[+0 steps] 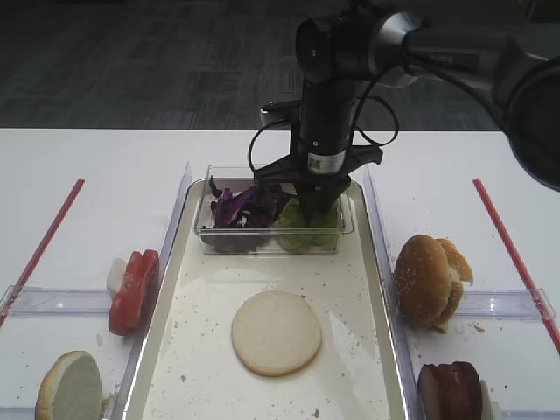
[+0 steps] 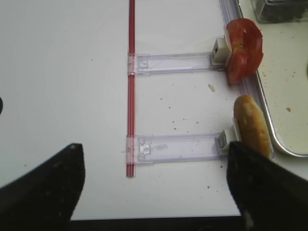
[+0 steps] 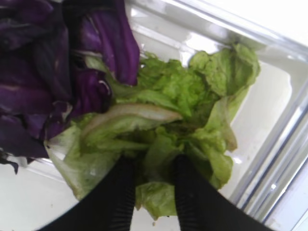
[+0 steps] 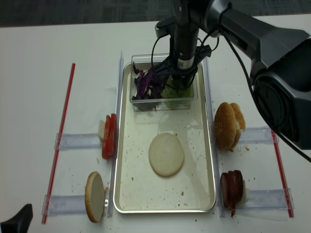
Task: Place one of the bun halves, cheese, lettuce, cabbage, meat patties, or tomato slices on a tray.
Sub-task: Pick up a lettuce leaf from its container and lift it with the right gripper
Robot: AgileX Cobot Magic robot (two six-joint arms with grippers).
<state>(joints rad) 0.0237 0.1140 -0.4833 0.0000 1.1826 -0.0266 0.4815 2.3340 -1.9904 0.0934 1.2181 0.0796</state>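
the right tool [image 3: 153, 180] points straight down into the small clear tub [image 1: 343, 229] so it can pick from the top. its two black fingers [image 3: 120, 192] sit on each side of a bit of the lettuce [image 3: 183, 103], and they look like they are pinching the green leaf between them. the purple cabbage [image 3: 45, 72] lies just beside the tool in the same tub, touching the lettuce, so the tool has to stay on the green side. just in front of the tool, one bun half [image 1: 276, 332] lies flat on the tray [image 1: 188, 297], cut face up, ready for things to go on top. i think the lettuce goes there next. the left tool [image 2: 154, 187] waits far away over the counter [image 2: 62, 72], spread wide and holding nothing.
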